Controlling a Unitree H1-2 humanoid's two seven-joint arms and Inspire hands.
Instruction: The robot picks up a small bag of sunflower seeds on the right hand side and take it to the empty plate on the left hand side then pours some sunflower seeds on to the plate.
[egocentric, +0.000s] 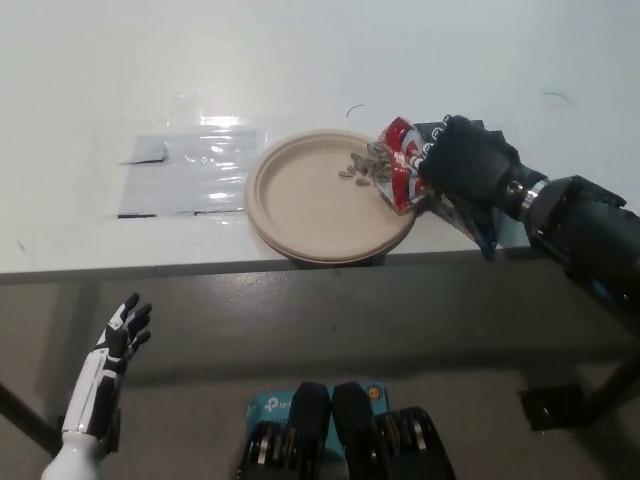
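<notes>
A tan paper plate (320, 205) lies at the table's front edge, with a small heap of sunflower seeds (362, 168) on its upper right part. My black right hand (468, 167) is shut on the red, white and blue seed bag (404, 165), which is tipped with its mouth over the plate's right rim. The bag's blue tail (480, 232) sticks out below the hand. Low at the picture's left, under the table edge, my white left hand (112, 355) rests open.
A clear plastic sheet (185, 172) lies flat on the white table (150, 70) left of the plate. The table's front edge (150, 272) runs just below the plate. A black mark (354, 109) sits behind the plate.
</notes>
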